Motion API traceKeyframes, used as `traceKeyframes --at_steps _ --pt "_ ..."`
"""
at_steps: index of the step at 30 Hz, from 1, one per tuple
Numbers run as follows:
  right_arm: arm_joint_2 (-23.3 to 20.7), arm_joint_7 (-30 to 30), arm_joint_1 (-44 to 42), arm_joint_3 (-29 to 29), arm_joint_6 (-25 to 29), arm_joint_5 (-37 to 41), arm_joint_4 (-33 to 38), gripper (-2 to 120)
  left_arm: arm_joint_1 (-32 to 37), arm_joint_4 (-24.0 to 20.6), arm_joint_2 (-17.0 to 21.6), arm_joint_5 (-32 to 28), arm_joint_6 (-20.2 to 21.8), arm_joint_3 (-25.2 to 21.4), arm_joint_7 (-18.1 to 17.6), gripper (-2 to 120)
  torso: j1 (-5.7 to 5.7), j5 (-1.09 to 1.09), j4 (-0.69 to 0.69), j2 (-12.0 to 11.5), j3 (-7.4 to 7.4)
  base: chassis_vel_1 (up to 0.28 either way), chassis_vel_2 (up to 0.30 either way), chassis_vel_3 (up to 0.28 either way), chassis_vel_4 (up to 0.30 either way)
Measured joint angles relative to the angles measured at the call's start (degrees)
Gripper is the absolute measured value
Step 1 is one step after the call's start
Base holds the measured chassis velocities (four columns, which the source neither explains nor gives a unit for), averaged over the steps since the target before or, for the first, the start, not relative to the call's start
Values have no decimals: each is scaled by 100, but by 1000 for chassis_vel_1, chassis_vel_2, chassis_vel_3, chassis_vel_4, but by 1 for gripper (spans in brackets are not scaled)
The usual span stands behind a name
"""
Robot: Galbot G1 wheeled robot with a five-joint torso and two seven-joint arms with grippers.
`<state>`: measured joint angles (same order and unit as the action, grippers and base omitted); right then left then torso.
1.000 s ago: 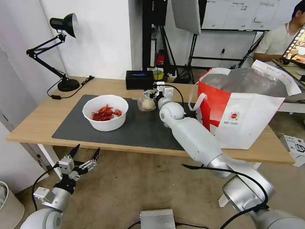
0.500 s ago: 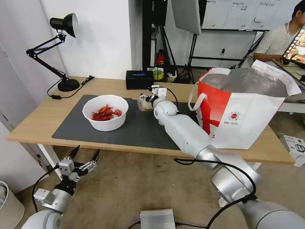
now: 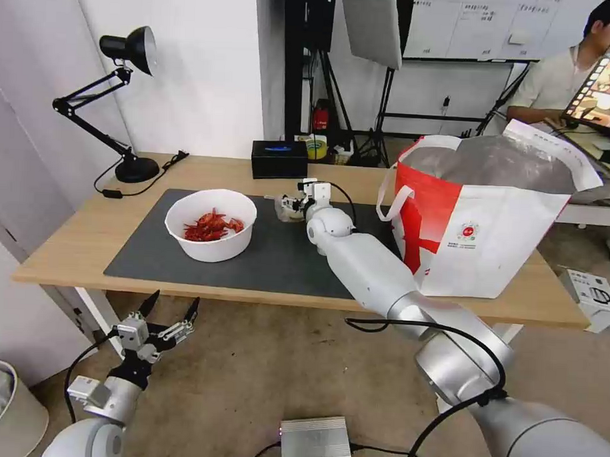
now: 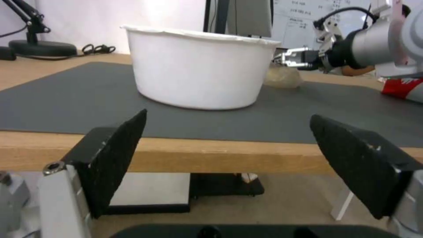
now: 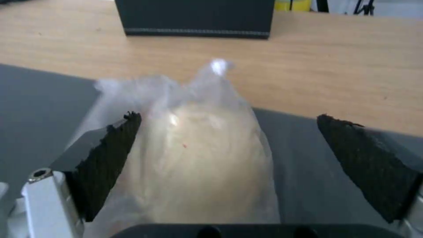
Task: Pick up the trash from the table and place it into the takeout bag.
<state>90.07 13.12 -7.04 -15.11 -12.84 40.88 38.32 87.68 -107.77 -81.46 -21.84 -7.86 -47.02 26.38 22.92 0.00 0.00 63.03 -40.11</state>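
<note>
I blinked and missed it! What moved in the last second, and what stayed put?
The right end effector lowered toward the mat and now straddles the bagged bun, fingers open, nothing gripped yet. The left end effector stayed open in front of the table edge. The white bowl and takeout bag did not move.

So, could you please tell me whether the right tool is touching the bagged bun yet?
Cannot tell. In the right wrist view the open right tool straddles the bagged bun; one pad overlaps the plastic's edge, but no contact or gap shows plainly.
</note>
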Motion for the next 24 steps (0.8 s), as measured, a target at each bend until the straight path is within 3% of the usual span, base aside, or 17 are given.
traceKeyframes --at_steps 15,24 --pt "-1 -102 -52 75 69 -76 -77 100 4 36 -65 40 -36 26 9 100 0 0 0 0 0 0 0 0 0" --pt "-2 -139 -123 78 73 -91 -55 69 12 23 -90 47 -47 27 10 100 0 0 0 0 0 0 0 0 0"
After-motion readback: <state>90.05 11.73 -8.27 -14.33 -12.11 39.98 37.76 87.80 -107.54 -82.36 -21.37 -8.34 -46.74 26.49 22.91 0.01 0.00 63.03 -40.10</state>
